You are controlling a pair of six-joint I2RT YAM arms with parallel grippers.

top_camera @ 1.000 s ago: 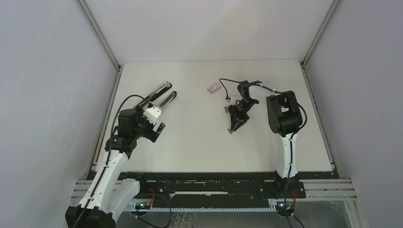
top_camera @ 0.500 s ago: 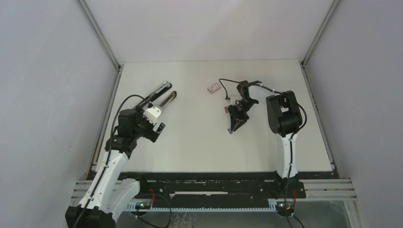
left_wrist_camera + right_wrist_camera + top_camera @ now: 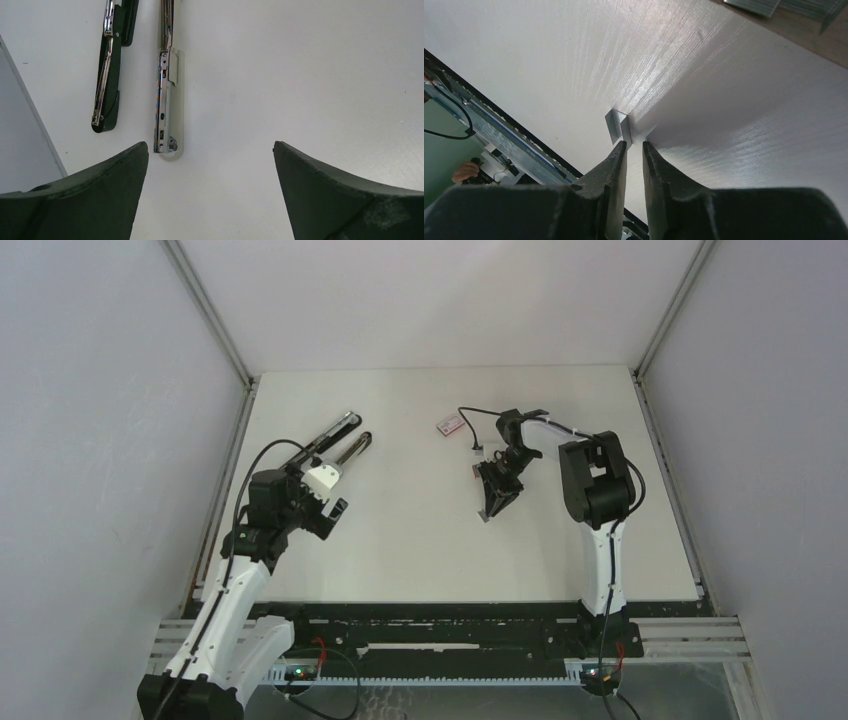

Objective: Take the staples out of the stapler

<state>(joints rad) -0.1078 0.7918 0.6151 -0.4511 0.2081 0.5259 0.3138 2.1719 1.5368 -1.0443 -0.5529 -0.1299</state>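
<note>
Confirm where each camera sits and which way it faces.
Top external: above, behind the left arm and right arm, both visible, looking down at the table.
Left wrist: looks past the wide-open left hand at the two staplers.
Right wrist: looks along the right hand, low over the table, at the staples.
Shared: top and left wrist show the staplers.

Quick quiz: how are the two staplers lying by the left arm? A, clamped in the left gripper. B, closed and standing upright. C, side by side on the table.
C: the left wrist view shows two staplers, one black and one pale, side by side on the table, beyond the open, empty left gripper.
</note>
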